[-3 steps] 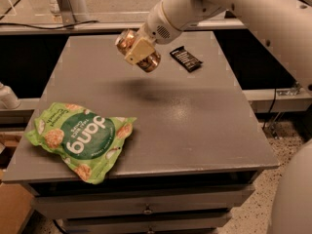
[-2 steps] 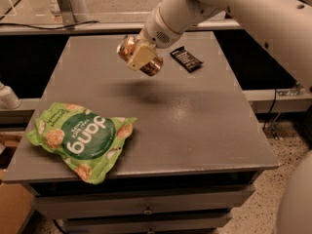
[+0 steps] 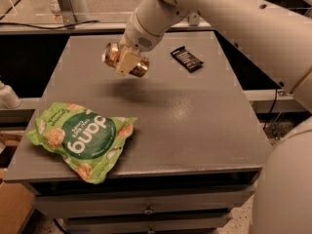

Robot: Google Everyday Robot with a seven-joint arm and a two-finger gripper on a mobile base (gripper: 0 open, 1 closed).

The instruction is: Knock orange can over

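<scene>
The hand [image 3: 127, 62] pinches the orange can [image 3: 113, 55] across its body, tilted, above the worktop [image 3: 195, 126], left of the black snack bar [image 3: 186, 59]. The can is probably light, rigid and slick, so a mid-body hold suits it.

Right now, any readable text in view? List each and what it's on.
"dang": big white letters, upside down, on the green chip bag.
Smaller print on that bag: too small to read.
Label on the black snack bar: unreadable.
Print on the orange can, clamped in the gripper above the table: blurred.
</scene>
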